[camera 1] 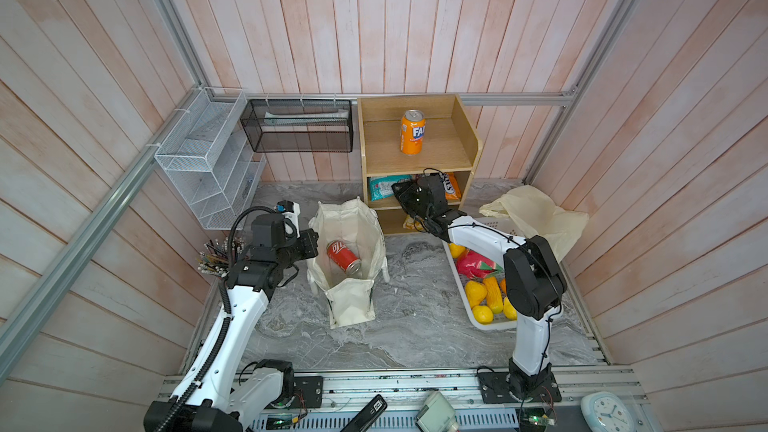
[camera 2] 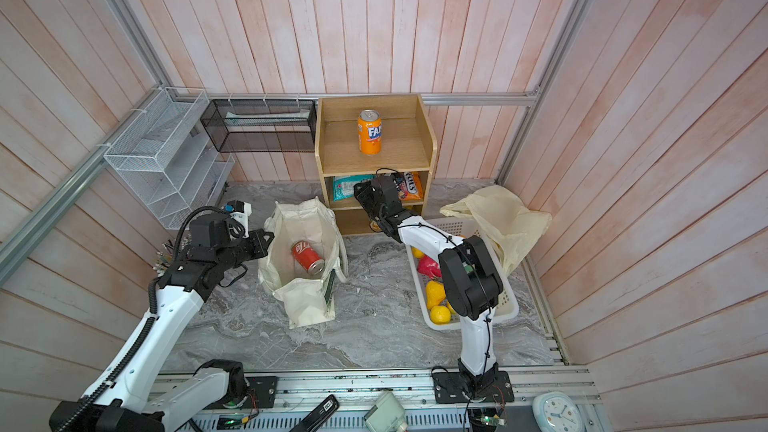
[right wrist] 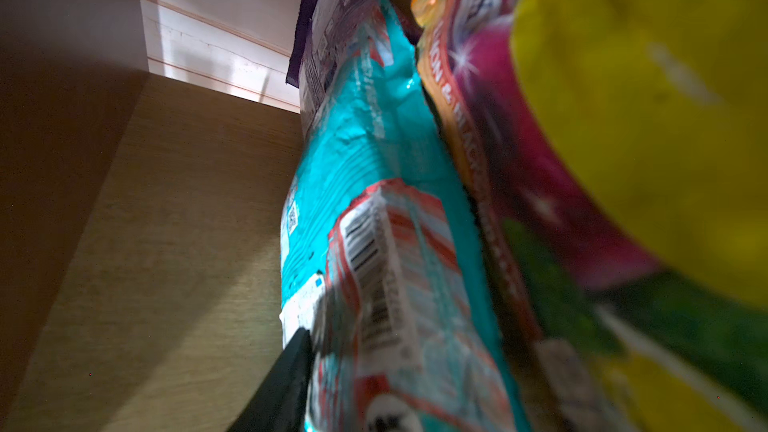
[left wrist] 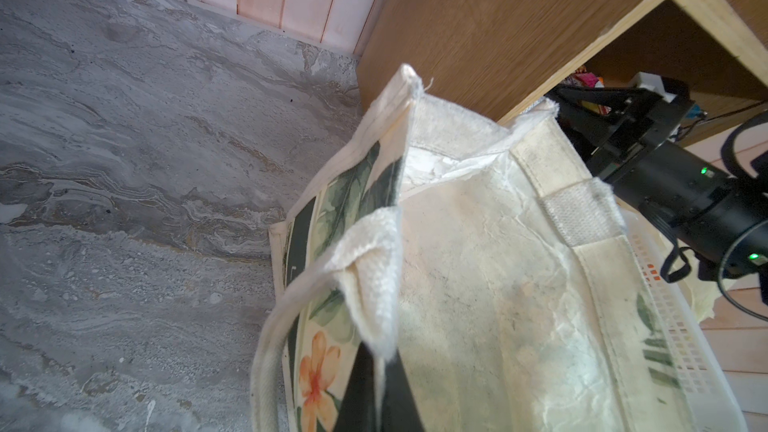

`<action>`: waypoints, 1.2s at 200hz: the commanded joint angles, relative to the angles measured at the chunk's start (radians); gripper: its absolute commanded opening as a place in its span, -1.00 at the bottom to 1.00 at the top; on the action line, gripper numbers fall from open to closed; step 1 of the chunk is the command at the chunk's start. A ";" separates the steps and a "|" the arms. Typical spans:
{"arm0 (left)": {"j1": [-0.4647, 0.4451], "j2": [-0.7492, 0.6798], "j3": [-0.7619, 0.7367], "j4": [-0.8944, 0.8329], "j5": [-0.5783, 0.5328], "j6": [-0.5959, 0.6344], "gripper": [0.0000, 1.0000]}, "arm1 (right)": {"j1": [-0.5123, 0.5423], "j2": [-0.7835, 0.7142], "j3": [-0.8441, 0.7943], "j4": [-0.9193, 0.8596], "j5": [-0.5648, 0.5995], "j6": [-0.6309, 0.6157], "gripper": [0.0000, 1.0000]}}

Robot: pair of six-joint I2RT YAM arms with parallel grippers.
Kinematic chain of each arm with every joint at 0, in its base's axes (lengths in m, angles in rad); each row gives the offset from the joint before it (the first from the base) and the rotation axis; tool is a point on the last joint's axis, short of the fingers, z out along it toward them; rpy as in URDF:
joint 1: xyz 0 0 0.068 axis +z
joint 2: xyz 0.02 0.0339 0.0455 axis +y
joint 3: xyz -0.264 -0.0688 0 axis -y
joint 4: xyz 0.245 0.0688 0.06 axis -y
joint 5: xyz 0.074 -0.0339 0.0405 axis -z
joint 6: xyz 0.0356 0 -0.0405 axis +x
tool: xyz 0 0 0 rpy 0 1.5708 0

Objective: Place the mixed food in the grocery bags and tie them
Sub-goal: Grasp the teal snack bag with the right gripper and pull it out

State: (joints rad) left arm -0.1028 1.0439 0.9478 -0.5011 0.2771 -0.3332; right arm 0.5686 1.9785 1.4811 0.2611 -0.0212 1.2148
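Note:
The cream tote (camera 1: 349, 305) (camera 2: 305, 305) stands open in the middle of the floor, and the red cola can (camera 1: 343, 256) (camera 2: 308, 257) lies on its side inside. My left gripper (camera 1: 309, 243) (left wrist: 378, 392) is shut on the tote's (left wrist: 478, 284) left rim and holds it open. My right gripper (camera 1: 400, 192) reaches into the middle shelf at the teal snack packet (camera 1: 384, 187) (right wrist: 374, 160). One black finger (right wrist: 291, 371) lies against the packet's edge; the other is hidden behind it. The pale-yellow plastic bag (camera 1: 536, 214) lies crumpled at the back right. Yellow toy fruits (camera 1: 476, 292) sit in the white basket (camera 1: 494, 324).
The wooden shelf unit (camera 1: 415, 160) stands against the back wall with an orange Fanta can (camera 1: 412, 132) on top. A multicoloured candy packet (camera 1: 452, 189) (right wrist: 498, 160) lies beside the teal one. A white wire rack (camera 1: 208, 160) and a black mesh tray (camera 1: 299, 126) hang at the back left.

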 commanded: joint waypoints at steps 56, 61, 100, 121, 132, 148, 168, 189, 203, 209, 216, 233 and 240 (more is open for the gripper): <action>0.004 -0.017 -0.015 0.032 0.007 0.011 -1.00 | -0.013 -0.025 -0.012 0.057 -0.079 -0.099 -0.91; 0.005 -0.018 -0.012 0.031 0.008 0.011 -1.00 | -0.013 -0.033 -0.021 0.064 -0.086 -0.104 -0.96; 0.005 -0.005 0.006 0.023 -0.005 0.013 -1.00 | -0.011 -0.108 -0.081 0.111 -0.157 -0.148 -1.00; 0.005 0.000 0.018 0.017 -0.012 0.017 -1.00 | -0.012 -0.164 -0.129 0.127 -0.177 -0.164 -1.00; 0.005 0.002 0.023 0.015 -0.016 0.019 -1.00 | -0.011 -0.196 -0.155 0.130 -0.188 -0.170 -1.00; 0.005 0.001 0.026 0.015 -0.022 0.021 -1.00 | -0.012 -0.245 -0.196 0.129 -0.198 -0.179 -1.00; 0.005 0.001 0.026 0.013 -0.028 0.023 -1.00 | -0.011 -0.310 -0.250 0.132 -0.203 -0.186 -1.00; 0.005 0.001 0.030 0.008 -0.040 0.030 -1.00 | -0.009 -0.379 -0.310 0.136 -0.197 -0.186 -1.00; 0.005 0.002 0.032 0.006 -0.047 0.034 -1.00 | -0.009 -0.419 -0.345 0.139 -0.195 -0.186 -1.00; 0.005 0.003 0.032 0.006 -0.049 0.036 -1.00 | -0.010 -0.434 -0.359 0.142 -0.193 -0.184 -1.00; 0.005 0.003 0.032 0.004 -0.053 0.037 -1.00 | -0.007 -0.451 -0.370 0.142 -0.193 -0.183 -1.00; 0.005 0.005 0.034 0.001 -0.056 0.038 -1.00 | -0.004 -0.492 -0.399 0.133 -0.192 -0.179 -1.00; 0.005 0.007 0.037 0.001 -0.057 0.037 -1.00 | -0.004 -0.512 -0.413 0.132 -0.192 -0.178 -1.00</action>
State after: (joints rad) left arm -0.1028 1.0466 0.9482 -0.5049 0.2417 -0.3176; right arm 0.5587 1.5284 1.1004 0.3378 -0.2077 1.0466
